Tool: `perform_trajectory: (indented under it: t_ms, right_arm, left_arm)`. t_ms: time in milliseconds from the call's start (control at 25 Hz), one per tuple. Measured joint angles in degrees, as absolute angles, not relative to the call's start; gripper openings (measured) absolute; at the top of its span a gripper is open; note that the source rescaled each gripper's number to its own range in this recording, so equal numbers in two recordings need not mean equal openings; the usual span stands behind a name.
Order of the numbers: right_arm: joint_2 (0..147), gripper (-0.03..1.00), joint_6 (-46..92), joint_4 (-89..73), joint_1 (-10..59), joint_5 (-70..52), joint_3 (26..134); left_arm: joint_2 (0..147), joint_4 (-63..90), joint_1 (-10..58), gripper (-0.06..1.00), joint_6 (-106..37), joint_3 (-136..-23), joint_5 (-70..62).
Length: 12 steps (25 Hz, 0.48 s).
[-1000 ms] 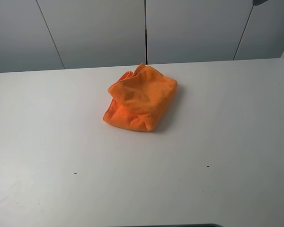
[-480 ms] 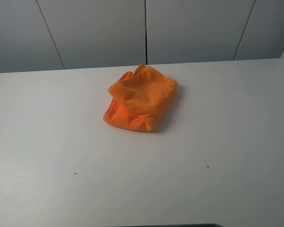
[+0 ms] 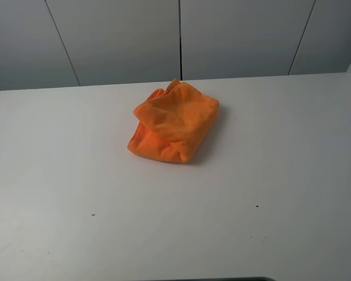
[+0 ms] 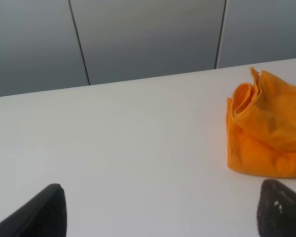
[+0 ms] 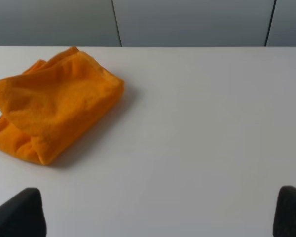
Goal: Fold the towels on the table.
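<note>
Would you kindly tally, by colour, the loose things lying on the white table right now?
Orange: 1, the towel, bunched in a loose fold on the table.
Other colours: 0.
Total: 1.

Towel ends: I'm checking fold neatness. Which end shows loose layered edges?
The end of the orange towel nearest the grey wall panels: separate layers curl apart there, while the opposite end is a closed, rounded fold.
</note>
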<state>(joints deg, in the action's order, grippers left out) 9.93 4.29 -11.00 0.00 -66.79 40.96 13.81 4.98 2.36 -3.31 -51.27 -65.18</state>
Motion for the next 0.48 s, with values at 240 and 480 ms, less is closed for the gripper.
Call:
perform_trajectory:
  t_ms: [240,480]
  right_arm:
    - [3.8,1.0,3.9,-7.3,0.0,-66.2,37.9]
    - [3.3,1.0,3.9,-5.4,0.0,-65.6,37.9]
  left_arm:
    - [5.3,4.2,2.4,1.0,-3.3,-44.5,-65.1]
    - [1.7,4.2,2.4,1.0,-3.3,-38.7,-64.2]
